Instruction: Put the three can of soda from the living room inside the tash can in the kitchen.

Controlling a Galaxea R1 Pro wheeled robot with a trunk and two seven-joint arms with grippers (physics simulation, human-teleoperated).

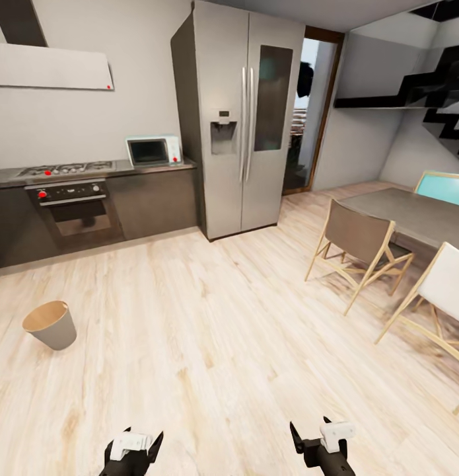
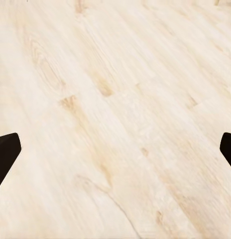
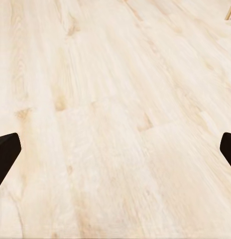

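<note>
One grey trash can (image 1: 51,325) stands upright on the pale wood floor (image 1: 209,344) of the kitchen, at the left of the head view, in front of the dark cabinets (image 1: 153,201). Its brown inside looks empty.

Behind it, along the wall, there are one built-in oven (image 1: 74,211) with a gas hob (image 1: 64,169) above it, one microwave (image 1: 153,151) on the worktop, and one tall steel fridge (image 1: 246,119) with two doors.

At the right stands one grey dining table (image 1: 414,215) with three chairs (image 1: 358,248) around it.

The left gripper (image 1: 133,446) and the right gripper (image 1: 319,437) hang low over the bare floor. Both are spread open and hold nothing; in each wrist view the two dark fingertips (image 2: 6,154) (image 3: 6,154) sit far apart.
</note>
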